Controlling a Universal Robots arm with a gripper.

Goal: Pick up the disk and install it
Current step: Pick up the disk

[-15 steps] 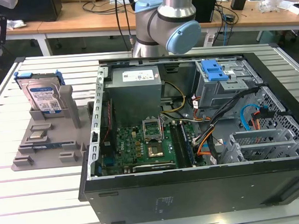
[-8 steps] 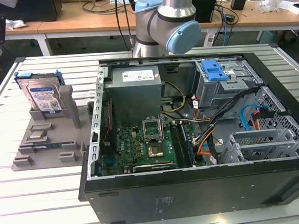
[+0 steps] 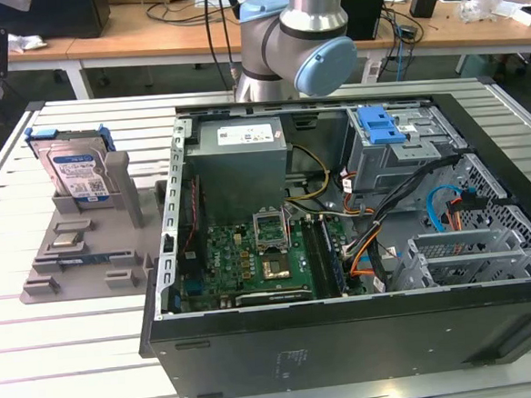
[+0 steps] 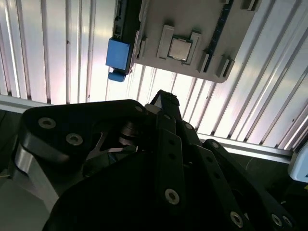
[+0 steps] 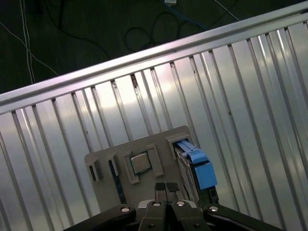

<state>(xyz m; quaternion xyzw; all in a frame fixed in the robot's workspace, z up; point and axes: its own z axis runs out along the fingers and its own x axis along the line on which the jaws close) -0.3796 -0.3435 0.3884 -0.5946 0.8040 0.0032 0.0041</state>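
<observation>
Computer case [image 3: 349, 343], side panel off, lies on the slatted metal table [image 3: 67, 359] along its near edge in the exterior view, motherboard exposed. Robot arm [image 3: 296, 42] rises at the far edge of the table, behind the case. Grey holder [image 3: 87, 257] sits beside the case, toward the table edge at the exterior view's left. Disk [image 3: 79, 171] stands upright in a slot at the holder's far end, with a blue rail frame around it. Claw [image 5: 166, 186] is clenched and grips nothing. In the first wrist view it hangs over the holder, where a processor chip [image 5: 141, 162] is seated.
</observation>
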